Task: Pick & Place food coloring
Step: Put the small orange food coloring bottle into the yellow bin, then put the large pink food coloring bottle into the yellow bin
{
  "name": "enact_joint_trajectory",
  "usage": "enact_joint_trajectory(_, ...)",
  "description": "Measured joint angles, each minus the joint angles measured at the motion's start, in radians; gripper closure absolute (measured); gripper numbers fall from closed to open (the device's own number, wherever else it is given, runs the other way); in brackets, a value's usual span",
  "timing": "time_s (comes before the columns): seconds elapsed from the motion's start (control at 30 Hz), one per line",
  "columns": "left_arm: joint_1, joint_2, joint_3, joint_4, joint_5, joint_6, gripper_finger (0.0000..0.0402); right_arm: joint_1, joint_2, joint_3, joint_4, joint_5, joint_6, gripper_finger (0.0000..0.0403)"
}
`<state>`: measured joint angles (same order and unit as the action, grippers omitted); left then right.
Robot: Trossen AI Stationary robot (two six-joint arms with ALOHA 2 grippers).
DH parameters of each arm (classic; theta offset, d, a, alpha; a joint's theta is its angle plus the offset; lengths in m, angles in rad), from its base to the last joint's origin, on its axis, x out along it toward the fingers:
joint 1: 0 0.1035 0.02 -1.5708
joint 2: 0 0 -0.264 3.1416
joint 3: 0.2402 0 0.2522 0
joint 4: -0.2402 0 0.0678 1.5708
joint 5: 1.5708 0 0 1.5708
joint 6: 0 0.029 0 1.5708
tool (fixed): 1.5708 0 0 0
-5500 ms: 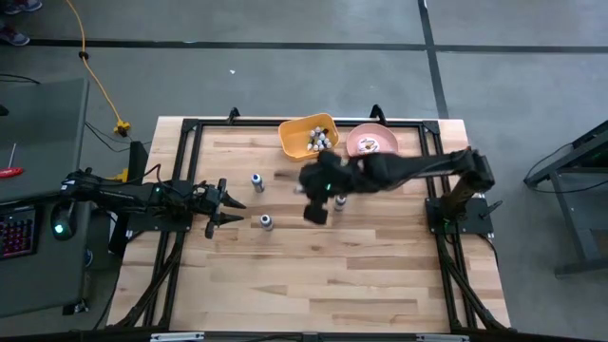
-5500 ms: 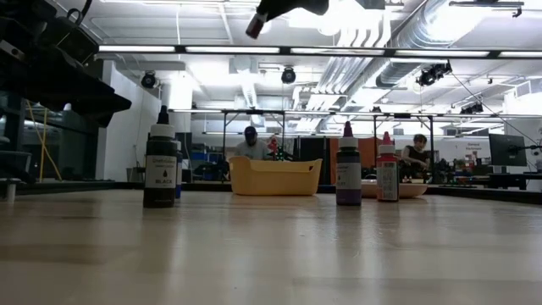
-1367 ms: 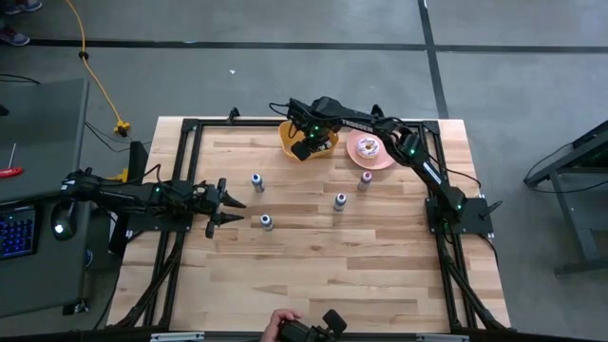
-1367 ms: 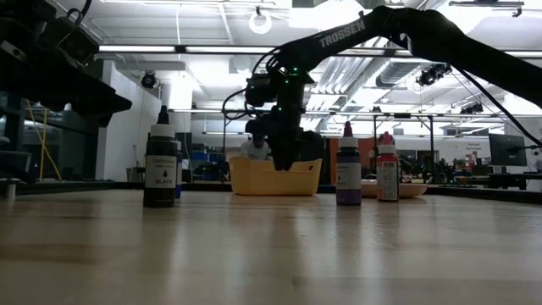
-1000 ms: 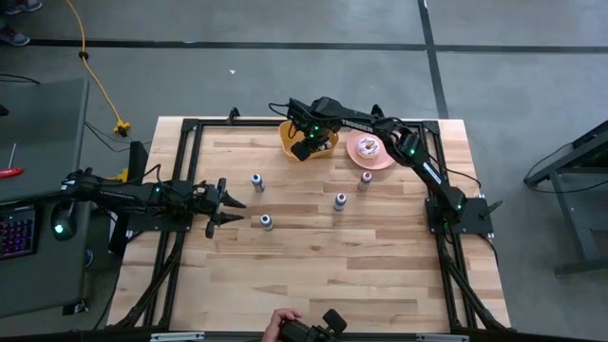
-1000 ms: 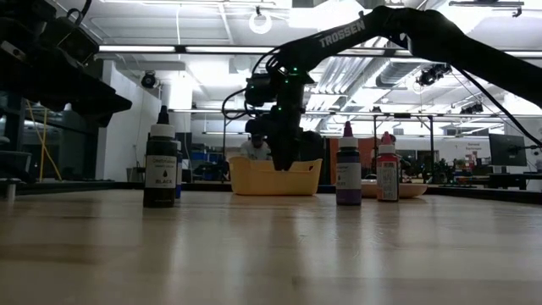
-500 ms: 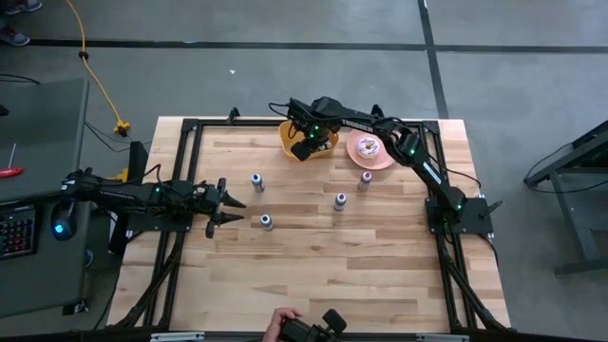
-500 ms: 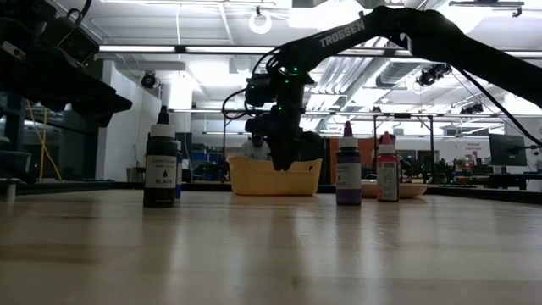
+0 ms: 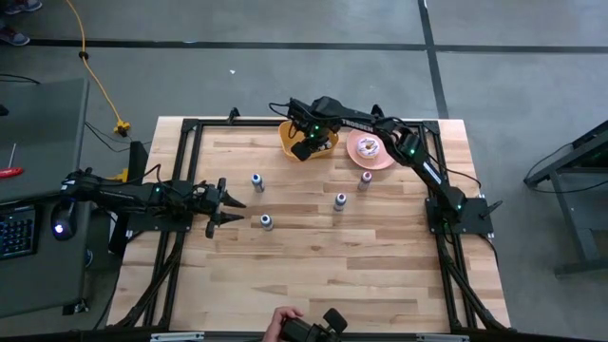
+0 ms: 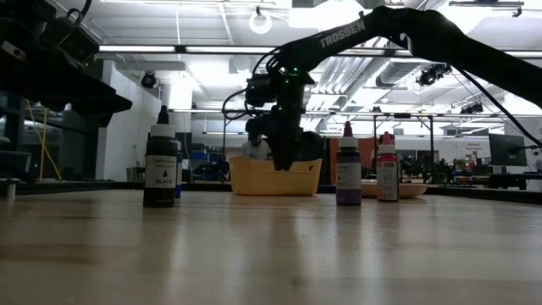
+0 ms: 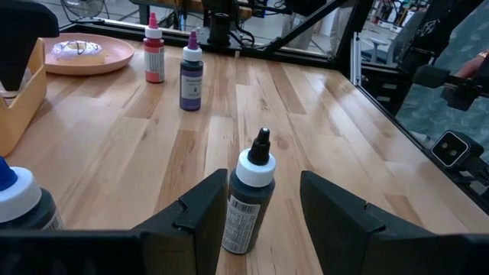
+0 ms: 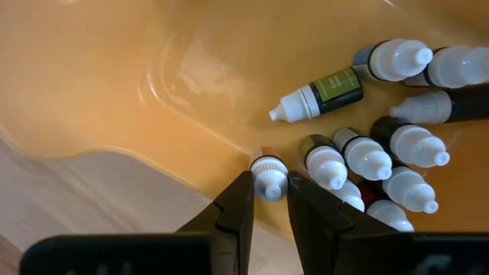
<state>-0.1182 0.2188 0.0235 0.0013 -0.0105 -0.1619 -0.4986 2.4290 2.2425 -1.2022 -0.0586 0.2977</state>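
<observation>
Four food coloring bottles are standing upright on the pale wooden table (image 9: 313, 256): a black-capped bottle with a dark label (image 11: 250, 200), a blue-capped bottle (image 9: 256, 180), a purple bottle (image 11: 191, 70) and a red bottle (image 11: 153, 58), the last two sitting close together near the round pink plate (image 9: 389, 157) that is carrying a doughnut. One yellow plastic bin (image 12: 137, 69) is sitting at the far edge of the table beside that plate, and it is holding a heap of small white-capped dropper bottles (image 12: 397, 145); about ten are showing in the right wrist view, one of them green-labelled and lying on its side. The right gripper (image 12: 269, 189) is reaching down into the bin, its two fingers pinching a small white-capped bottle (image 12: 269, 177) just above the bin floor beside the heap. The left gripper (image 11: 263, 202) is waiting low over the left part of the table, its fingers spread apart with the black-capped bottle standing just ahead of them, untouched.
</observation>
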Motion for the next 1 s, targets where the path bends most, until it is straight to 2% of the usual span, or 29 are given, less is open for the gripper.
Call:
enact_joint_trajectory(0.3,0.0,0.0,0.0,0.0,0.0,0.0,0.0238,-0.005,0.0,0.0,-0.006,-0.005,-0.009,0.0325)
enact_joint_trajectory(0.67,0.0,0.0,0.0,0.0,-0.001,0.0,0.0238,-0.005,0.0,0.0,-0.006,-0.002,-0.01,0.0256)
enact_joint_trajectory(1.0,0.0,0.0,0.0,0.0,-0.001,0.0,0.0238,-0.005,-0.103,0.002,-0.003,-0.005,-0.02,0.0251)
